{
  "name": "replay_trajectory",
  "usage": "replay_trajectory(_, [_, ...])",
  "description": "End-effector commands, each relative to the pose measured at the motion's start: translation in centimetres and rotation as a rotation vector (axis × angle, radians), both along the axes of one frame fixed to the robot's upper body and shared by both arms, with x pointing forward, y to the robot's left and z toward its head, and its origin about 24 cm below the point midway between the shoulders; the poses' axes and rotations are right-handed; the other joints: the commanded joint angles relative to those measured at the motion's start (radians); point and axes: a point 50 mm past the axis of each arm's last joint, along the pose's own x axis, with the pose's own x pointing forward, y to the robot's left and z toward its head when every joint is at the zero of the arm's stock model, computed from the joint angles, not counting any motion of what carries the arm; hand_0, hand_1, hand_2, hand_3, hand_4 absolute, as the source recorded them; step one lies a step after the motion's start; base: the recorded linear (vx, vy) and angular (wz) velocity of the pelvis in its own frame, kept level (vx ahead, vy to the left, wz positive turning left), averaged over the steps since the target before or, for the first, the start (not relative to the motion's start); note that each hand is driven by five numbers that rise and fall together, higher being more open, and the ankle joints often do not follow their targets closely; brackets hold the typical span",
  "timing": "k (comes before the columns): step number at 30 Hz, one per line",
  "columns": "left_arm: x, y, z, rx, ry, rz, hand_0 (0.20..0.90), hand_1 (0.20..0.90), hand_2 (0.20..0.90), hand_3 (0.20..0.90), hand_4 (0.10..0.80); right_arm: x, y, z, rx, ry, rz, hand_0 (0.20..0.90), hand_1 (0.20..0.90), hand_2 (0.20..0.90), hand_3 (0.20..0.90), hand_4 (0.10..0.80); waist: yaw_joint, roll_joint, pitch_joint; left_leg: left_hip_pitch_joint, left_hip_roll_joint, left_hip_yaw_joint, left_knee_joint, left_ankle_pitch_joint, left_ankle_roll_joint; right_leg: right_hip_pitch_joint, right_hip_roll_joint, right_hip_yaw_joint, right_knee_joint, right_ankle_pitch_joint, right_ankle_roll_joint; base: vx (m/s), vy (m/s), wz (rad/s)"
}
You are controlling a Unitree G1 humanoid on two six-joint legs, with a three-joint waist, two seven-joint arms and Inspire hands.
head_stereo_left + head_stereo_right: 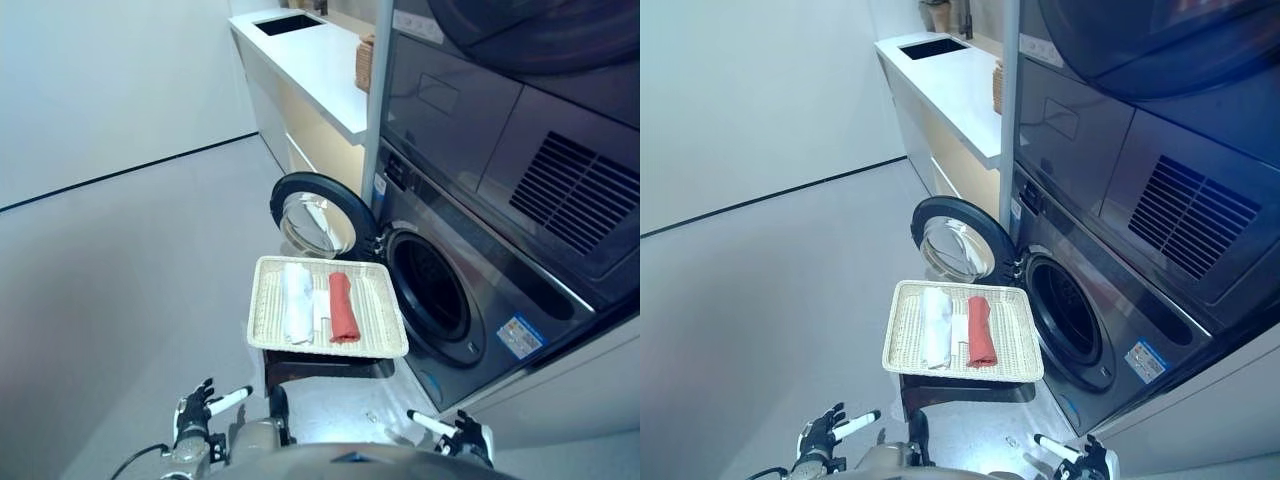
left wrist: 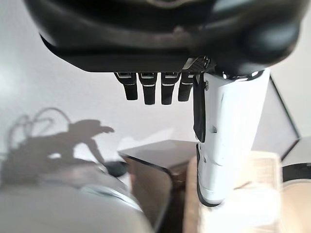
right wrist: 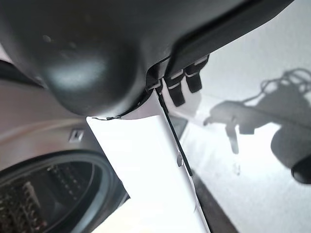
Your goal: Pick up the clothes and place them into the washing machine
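A cream wicker tray [image 1: 270, 320] rests on a low dark stand in front of the washing machine [image 1: 470, 290]. On it lie rolled white cloths [image 1: 297, 302] and a rolled red cloth [image 1: 343, 307] side by side. The machine's round door [image 1: 312, 218] hangs open to the left, showing the dark drum [image 1: 428, 285]. My left hand [image 1: 195, 410] hangs low at the near left, fingers relaxed, holding nothing. My right hand [image 1: 462, 435] hangs low at the near right, also open and empty. Both hands are well short of the tray.
A dryer [image 1: 540, 100] is stacked above the washer. A white counter [image 1: 310, 60] with a sink [image 1: 288, 23] runs along the far wall, with a wicker basket [image 1: 364, 62] on it. Grey floor [image 1: 120, 280] spreads to the left.
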Motion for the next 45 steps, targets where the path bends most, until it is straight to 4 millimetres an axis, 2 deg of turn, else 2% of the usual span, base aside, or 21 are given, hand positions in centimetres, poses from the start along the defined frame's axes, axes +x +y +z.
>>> replay_trajectory(1, [1.6, 0.1, 0.5, 0.025, -0.072, 0.012, 0.9, 0.9, 0.9, 0.9, 0.8, 5.2, 0.7, 1.4, -0.012, -0.167, 0.058, 0.9, 0.9, 0.9, 0.9, 0.8, 0.011, -0.029, -0.026, 0.006, -0.077, 0.033, -0.074, 0.084, 0.072, 0.13, -0.023, 0.056, -0.139, 0.08, 0.157, 0.206, 0.089, 0.03])
replay_trajectory(5, [1.9, 0.3, 0.5, 0.028, -0.074, 0.004, 0.9, 0.9, 0.9, 0.9, 0.8, 6.0, 1.2, 1.5, 0.002, -0.182, 0.079, 0.9, 0.9, 0.9, 0.9, 0.8, 0.033, -0.052, -0.051, 0.048, -0.096, 0.038, -0.064, 0.035, 0.102, 0.151, -0.051, 0.037, -0.088, 0.064, 0.175, 0.182, 0.071, 0.09])
replay_trajectory(7, [2.3, 0.6, 0.7, 0.039, -0.081, -0.003, 0.9, 0.9, 0.9, 0.9, 0.8, 6.5, 1.4, 1.7, 0.01, -0.2, 0.077, 0.9, 0.9, 0.9, 0.9, 0.8, 0.041, -0.064, -0.058, 0.071, -0.108, 0.032, -0.072, 0.015, 0.119, 0.134, -0.058, 0.021, -0.001, 0.08, 0.199, 0.129, 0.071, 0.07])
replay_trajectory(9, [2.9, 1.2, 1.0, 0.059, -0.093, -0.011, 0.9, 0.9, 0.9, 0.9, 0.8, 7.2, 1.9, 1.9, 0.027, -0.224, 0.086, 0.9, 0.9, 0.9, 0.9, 0.8, 0.039, -0.068, -0.047, 0.101, -0.115, 0.019, -0.081, -0.007, 0.142, 0.054, -0.07, -0.001, 0.199, 0.172, 0.253, 0.046, 0.053, 0.14])
replay_trajectory(11, [3.8, 1.7, 1.3, 0.08, -0.115, -0.028, 0.9, 0.9, 0.9, 0.9, 0.8, 8.0, 2.3, 2.2, 0.041, -0.253, 0.102, 0.9, 0.9, 0.9, 0.9, 0.8, 0.017, -0.056, -0.013, 0.132, -0.106, -0.008, -0.076, -0.02, 0.156, -0.02, -0.06, 0.004, 0.36, 0.249, 0.282, 0.02, 0.033, 0.16])
replay_trajectory(13, [4.7, 2.2, 1.7, 0.102, -0.124, -0.065, 0.9, 0.9, 0.9, 0.9, 0.8, 8.8, 2.9, 2.5, 0.032, -0.265, 0.161, 0.9, 0.9, 0.9, 0.9, 0.8, -0.006, -0.034, 0.015, 0.153, -0.085, -0.054, -0.063, -0.022, 0.165, -0.09, -0.029, 0.022, 0.484, 0.243, 0.256, 0.04, 0.024, 0.47])
replay_trajectory(14, [4.9, 2.3, 1.8, 0.107, -0.127, -0.075, 0.9, 0.9, 0.9, 0.9, 0.8, 9.1, 2.9, 2.6, 0.022, -0.269, 0.172, 0.9, 0.9, 0.9, 0.9, 0.8, -0.01, -0.027, 0.018, 0.163, -0.079, -0.069, -0.067, -0.024, 0.165, -0.117, -0.035, 0.008, 0.501, 0.219, 0.242, 0.073, -0.001, 0.64])
replay_trajectory(16, [5.2, 2.3, 1.9, 0.115, -0.137, -0.091, 0.9, 0.9, 0.9, 0.9, 0.8, 9.5, 2.7, 2.8, -0.005, -0.267, 0.19, 0.9, 0.9, 0.9, 0.9, 0.8, -0.007, -0.015, 0.013, 0.184, -0.066, -0.098, -0.087, -0.028, 0.151, -0.154, -0.109, -0.04, 0.402, 0.15, 0.211, 0.133, -0.057, 0.53])
replay_trajectory(18, [5.8, 2.2, 2.0, 0.122, -0.153, -0.094, 0.9, 0.9, 0.9, 0.9, 0.8, 10.0, 2.3, 3.1, -0.025, -0.269, 0.194, 0.9, 0.9, 0.9, 0.9, 0.8, -0.013, -0.023, 0.009, 0.204, -0.072, -0.139, -0.105, -0.041, 0.128, -0.156, -0.184, -0.067, 0.228, 0.129, 0.206, 0.137, -0.118, 0.38])
replay_trajectory(19, [5.8, 2.2, 2.0, 0.122, -0.153, -0.095, 0.9, 0.9, 0.9, 0.9, 0.8, 10.0, 2.3, 3.1, -0.025, -0.269, 0.193, 0.9, 0.9, 0.9, 0.9, 0.8, -0.018, -0.022, 0.012, 0.209, -0.072, -0.144, -0.106, -0.043, 0.127, -0.146, -0.184, -0.073, 0.223, 0.127, 0.206, 0.147, -0.146, 0.36])
replay_trajectory(20, [6.1, 1.9, 2.1, 0.122, -0.159, -0.104, 0.9, 0.9, 0.9, 0.9, 0.8, 10.2, 2.1, 3.2, -0.041, -0.262, 0.196, 0.9, 0.9, 0.9, 0.9, 0.8, -0.023, -0.039, 0.012, 0.227, -0.087, -0.162, -0.117, -0.062, 0.115, -0.152, -0.215, -0.073, 0.052, 0.179, 0.22, 0.175, -0.15, 0.35])
replay_trajectory(21, [6.3, 2.0, 2.2, 0.127, -0.167, -0.096, 0.9, 0.9, 0.9, 0.9, 0.8, 10.5, 1.6, 3.3, -0.064, -0.246, 0.209, 0.9, 0.9, 0.9, 0.9, 0.8, -0.027, -0.063, 0.009, 0.247, -0.097, -0.179, -0.136, -0.076, 0.102, -0.144, -0.243, -0.04, -0.045, 0.242, 0.247, 0.166, -0.147, 0.36])
replay_trajectory(23, [5.9, 1.8, 2.0, 0.122, -0.155, -0.089, 0.9, 0.9, 0.9, 0.9, 0.8, 10.2, 1.3, 3.1, -0.078, -0.216, 0.208, 0.9, 0.9, 0.9, 0.9, 0.8, -0.019, -0.074, 0.006, 0.255, -0.094, -0.173, -0.144, -0.077, 0.098, -0.129, -0.245, -0.041, -0.063, 0.257, 0.255, 0.105, -0.102, 0.54])
replay_trajectory(26, [5.2, 1.2, 1.6, 0.109, -0.127, -0.099, 0.9, 0.9, 0.9, 0.9, 0.8, 10.1, 0.5, 3.2, -0.12, -0.177, 0.198, 0.9, 0.9, 0.9, 0.9, 0.8, -0.007, -0.082, -0.009, 0.249, -0.085, -0.183, -0.167, -0.068, 0.084, -0.108, -0.245, -0.075, -0.088, 0.267, 0.26, 0.103, -0.105, 0.78])
replay_trajectory(30, [6.2, 0.0, 1.6, 0.092, -0.133, -0.191, 0.9, 0.9, 0.9, 0.9, 0.8, 9.9, -1.5, 3.6, -0.161, -0.166, 0.109, 0.9, 0.9, 0.9, 0.9, 0.8, -0.005, -0.074, 0.003, 0.184, -0.055, -0.209, -0.153, -0.066, 0.056, -0.086, -0.271, -0.226, -0.099, 0.246, 0.263, 0.008, -0.097, 0.53])
replay_trajectory(33, [6.4, -0.3, 1.6, 0.089, -0.14, -0.206, 0.9, 0.9, 0.9, 0.9, 0.8, 10.9, -1.7, 4.1, -0.178, -0.189, 0.12, 0.9, 0.9, 0.9, 0.9, 0.8, -0.01, -0.065, 0.014, 0.156, -0.06, -0.215, -0.126, -0.073, 0.056, -0.09, -0.273, -0.245, -0.102, 0.247, 0.26, -0.057, -0.033, 0.73])
replay_trajectory(34, [7.1, -0.4, 1.9, 0.094, -0.161, -0.212, 0.9, 0.9, 0.9, 0.9, 0.8, 12.8, -1.6, 5.2, -0.198, -0.246, 0.134, 0.9, 0.9, 0.9, 0.9, 0.8, -0.007, -0.056, 0.045, 0.113, -0.069, -0.21, -0.087, -0.075, 0.059, -0.121, -0.274, -0.235, -0.089, 0.249, 0.258, -0.105, 0.009, 0.25])
replay_trajectory(36, [7.4, -0.5, 2.0, 0.095, -0.174, -0.213, 0.9, 0.9, 0.9, 0.9, 0.8, 13.8, -1.4, 5.7, -0.207, -0.273, 0.143, 0.9, 0.9, 0.9, 0.9, 0.8, -0.005, -0.051, 0.061, 0.092, -0.071, -0.207, -0.076, -0.075, 0.06, -0.142, -0.276, -0.231, -0.082, 0.249, 0.257, -0.14, 0.023, 0.01])
replay_trajectory(40, [10.7, -1.2, 3.4, 0.084, -0.307, -0.188, 0.9, 0.9, 0.9, 0.9, 0.8, 17.9, -0.9, 8.6, -0.246, -0.41, 0.147, 0.9, 0.9, 0.9, 0.9, 0.8, 0.012, -0.03, 0.14, -0.037, -0.08, -0.21, -0.02, -0.062, 0.058, -0.263, -0.287, -0.214, -0.039, 0.253, 0.244, -0.197, 0.026, -0.01])
replay_trajectory(41, [10.7, -1.2, 3.4, 0.084, -0.307, -0.187, 0.9, 0.9, 0.9, 0.9, 0.8, 17.9, -0.9, 8.6, -0.246, -0.41, 0.147, 0.9, 0.9, 0.9, 0.9, 0.8, 0.012, -0.03, 0.139, -0.04, -0.08, -0.209, -0.018, -0.062, 0.058, -0.266, -0.288, -0.213, -0.038, 0.253, 0.244, -0.166, 0.041, 0.16])
replay_trajectory(45, [13.5, -2.1, 5.3, 0.03, -0.478, -0.129, 0.9, 0.9, 0.9, 0.9, 0.8, 20.6, -1.9, 11.5, -0.297, -0.518, 0.094, 0.9, 0.9, 0.9, 0.9, 0.8, 0.035, -0.003, 0.199, -0.148, -0.087, -0.212, 0.022, -0.051, 0.056, -0.363, -0.298, -0.213, -0.005, 0.255, 0.238, -0.102, 0.036, 0.09])
